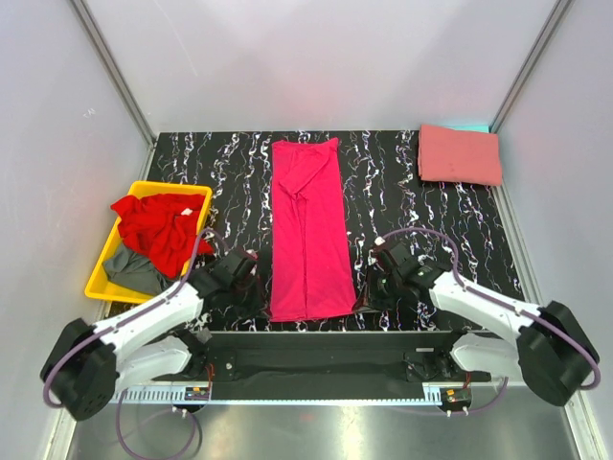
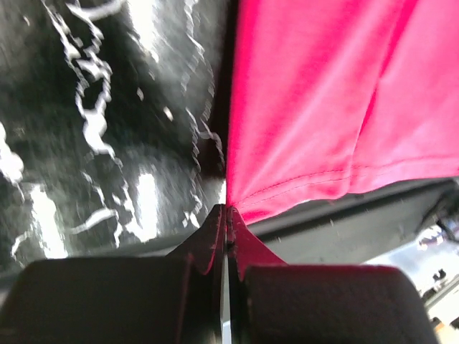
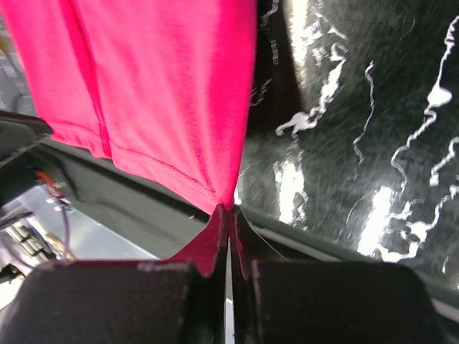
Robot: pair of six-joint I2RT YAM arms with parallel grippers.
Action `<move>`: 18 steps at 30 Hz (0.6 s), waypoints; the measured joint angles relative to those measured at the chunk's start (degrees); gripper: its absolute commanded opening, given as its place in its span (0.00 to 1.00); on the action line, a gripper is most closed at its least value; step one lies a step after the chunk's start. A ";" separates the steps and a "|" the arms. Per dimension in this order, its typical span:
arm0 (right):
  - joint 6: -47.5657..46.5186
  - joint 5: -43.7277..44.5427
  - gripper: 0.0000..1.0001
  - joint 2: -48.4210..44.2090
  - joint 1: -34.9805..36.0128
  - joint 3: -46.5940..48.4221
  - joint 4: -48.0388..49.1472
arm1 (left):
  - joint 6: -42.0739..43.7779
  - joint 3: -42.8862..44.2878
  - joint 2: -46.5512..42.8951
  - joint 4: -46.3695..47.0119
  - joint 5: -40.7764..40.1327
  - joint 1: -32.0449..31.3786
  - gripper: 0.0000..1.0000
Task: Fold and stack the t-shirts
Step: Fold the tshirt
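Near the table [image 1: 402, 196] edge, left claw [image 2: 226, 209] and right claw [image 3: 229, 209] pinch one magenta t-shirt [image 1: 306, 230] of five.

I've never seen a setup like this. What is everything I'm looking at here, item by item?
magenta t-shirt: one, hot pink, spread lengthwise mid-table
salmon t-shirt: one, salmon pink, folded, far right corner
teal t-shirt: one, teal, under the salmon t-shirt
red t-shirt: one, red, crumpled in the bin
grey t-shirt: one, grey, near end of the bin
yellow bin: one, yellow, left side
table: one, black with white veins
left gripper: one, black, shut on magenta t-shirt's near left corner
right gripper: one, black, shut on its near right corner
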 measured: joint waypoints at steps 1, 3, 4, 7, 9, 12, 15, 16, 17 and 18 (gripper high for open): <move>0.28 0.24 0.00 -1.53 0.00 0.07 -0.55 | 0.15 0.00 -1.55 -0.59 0.13 -0.13 0.00; 0.50 0.66 0.00 -2.80 0.11 0.39 -1.16 | 0.37 0.00 -3.80 -1.09 0.48 -0.24 0.00; 0.50 0.90 0.00 -2.69 0.11 0.57 -1.16 | 0.55 0.02 -4.07 -1.09 0.52 -0.28 0.00; 0.39 1.75 0.00 -1.09 0.11 1.03 -1.55 | 1.11 0.17 -2.43 -0.92 0.70 -0.26 0.00; 0.17 2.14 0.00 0.07 0.15 1.36 -2.12 | 1.49 0.59 -0.28 -0.68 1.20 -0.02 0.00; -0.98 3.15 0.00 1.73 0.15 3.48 -3.96 | 2.38 2.49 3.28 -0.85 2.16 1.79 0.00; -3.39 4.61 0.00 4.37 0.15 8.70 -6.29 | 3.80 5.99 5.40 -0.98 2.82 4.50 0.00; -4.31 5.11 0.00 5.49 0.15 10.80 -6.80 | 4.46 7.63 6.12 -1.36 3.04 5.57 0.00; -5.29 5.57 0.00 6.84 0.11 13.25 -7.17 | 5.05 9.35 6.95 -1.38 3.23 6.58 0.00; -6.36 5.79 0.00 8.24 -0.02 15.54 -7.13 | 5.70 11.04 7.82 -1.36 3.45 7.58 0.00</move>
